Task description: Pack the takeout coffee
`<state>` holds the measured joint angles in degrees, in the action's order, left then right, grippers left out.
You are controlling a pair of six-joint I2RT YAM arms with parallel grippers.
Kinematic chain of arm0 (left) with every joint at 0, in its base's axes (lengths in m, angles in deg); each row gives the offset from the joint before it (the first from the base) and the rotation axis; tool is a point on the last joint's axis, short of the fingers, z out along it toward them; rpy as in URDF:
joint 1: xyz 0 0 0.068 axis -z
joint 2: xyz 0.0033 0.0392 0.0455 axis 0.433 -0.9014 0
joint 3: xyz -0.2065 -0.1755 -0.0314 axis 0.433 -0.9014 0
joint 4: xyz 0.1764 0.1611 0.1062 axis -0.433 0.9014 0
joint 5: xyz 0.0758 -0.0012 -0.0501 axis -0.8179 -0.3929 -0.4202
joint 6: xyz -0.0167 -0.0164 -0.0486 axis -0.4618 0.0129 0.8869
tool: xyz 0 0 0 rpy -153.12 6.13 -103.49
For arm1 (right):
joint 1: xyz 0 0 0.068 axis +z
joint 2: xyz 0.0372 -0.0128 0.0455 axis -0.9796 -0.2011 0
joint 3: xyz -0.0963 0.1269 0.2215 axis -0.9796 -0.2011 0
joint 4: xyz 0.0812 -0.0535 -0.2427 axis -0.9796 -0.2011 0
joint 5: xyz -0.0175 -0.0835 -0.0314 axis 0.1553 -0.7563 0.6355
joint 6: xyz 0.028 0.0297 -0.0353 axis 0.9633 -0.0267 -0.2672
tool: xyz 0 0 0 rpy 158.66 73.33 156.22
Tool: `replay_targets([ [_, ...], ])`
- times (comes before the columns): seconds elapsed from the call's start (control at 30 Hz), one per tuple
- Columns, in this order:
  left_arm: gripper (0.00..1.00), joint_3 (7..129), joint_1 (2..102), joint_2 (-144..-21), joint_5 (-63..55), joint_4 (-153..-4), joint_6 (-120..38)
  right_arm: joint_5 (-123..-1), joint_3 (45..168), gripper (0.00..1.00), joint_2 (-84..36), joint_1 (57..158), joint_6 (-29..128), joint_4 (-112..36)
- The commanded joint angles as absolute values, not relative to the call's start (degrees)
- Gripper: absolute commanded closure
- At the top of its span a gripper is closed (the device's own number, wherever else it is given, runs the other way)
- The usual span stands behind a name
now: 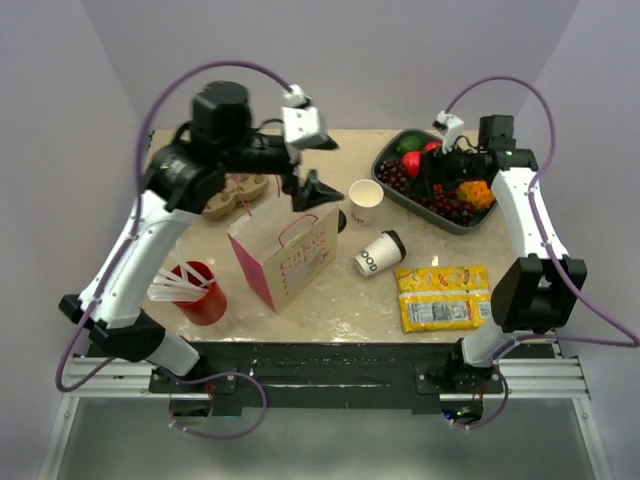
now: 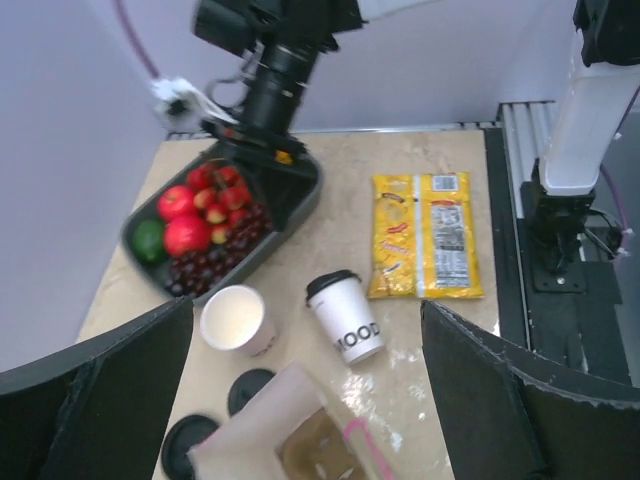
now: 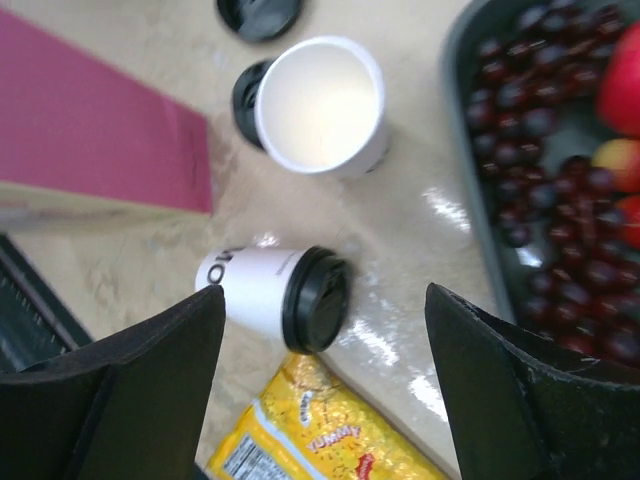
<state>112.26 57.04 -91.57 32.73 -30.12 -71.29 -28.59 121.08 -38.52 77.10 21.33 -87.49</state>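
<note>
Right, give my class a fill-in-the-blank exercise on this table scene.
The lidded coffee cup lies on its ____.
The other white cup has no ____.
The snack packet is coloured ____.
The narrow panel of the paper bag is ____.
Missing words: side, lid, yellow, pink.

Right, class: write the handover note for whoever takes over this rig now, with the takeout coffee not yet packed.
Left gripper: open, empty, above the far edge of the paper bag.
Right gripper: open, empty, over the fruit tray.
Takeout coffee: lid on, lying on its side on the table between the bag and the yellow snack packet; neither gripper touches it.
Done: nothing yet. The bag stands on the table, and its top looks open in the left wrist view.
Left: grasp the coffee, probably with the left arm, and set it in the bag. Leave the lidless cup.
</note>
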Motion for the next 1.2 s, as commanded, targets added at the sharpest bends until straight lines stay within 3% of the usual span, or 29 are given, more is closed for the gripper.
replay_targets([
  [0.0, 0.0, 114.4, 72.0, -99.1, 18.0, -30.1, -71.3, -32.1, 119.7, 0.16, -34.7, 73.1, 33.5, -75.6],
  [0.2, 0.0, 111.1, 81.8, -110.9, 6.5, -31.8, -66.3, -33.7, 117.8, 0.13, -31.4, 70.5, 38.1, -73.8],
  [0.33, 0.0, 94.4, 81.9, -111.9, 3.3, -46.3, -59.9, -35.4, 114.3, 0.12, -28.0, 70.1, 36.4, -73.6],
  [0.43, 0.0, 90.6, 81.9, -114.5, 1.1, -51.5, -57.5, -35.0, 110.9, 0.12, -25.2, 69.6, 36.0, -73.3],
  [0.83, 0.0, 92.9, 80.9, -126.3, -6.5, -56.7, -52.5, -31.4, 105.4, 0.12, -20.4, 69.2, 32.9, -74.8],
  [1.17, 0.0, 95.7, 77.7, -133.3, -6.0, -54.6, -54.1, -30.9, 106.3, 0.12, -21.9, 69.1, 33.2, -75.0],
])
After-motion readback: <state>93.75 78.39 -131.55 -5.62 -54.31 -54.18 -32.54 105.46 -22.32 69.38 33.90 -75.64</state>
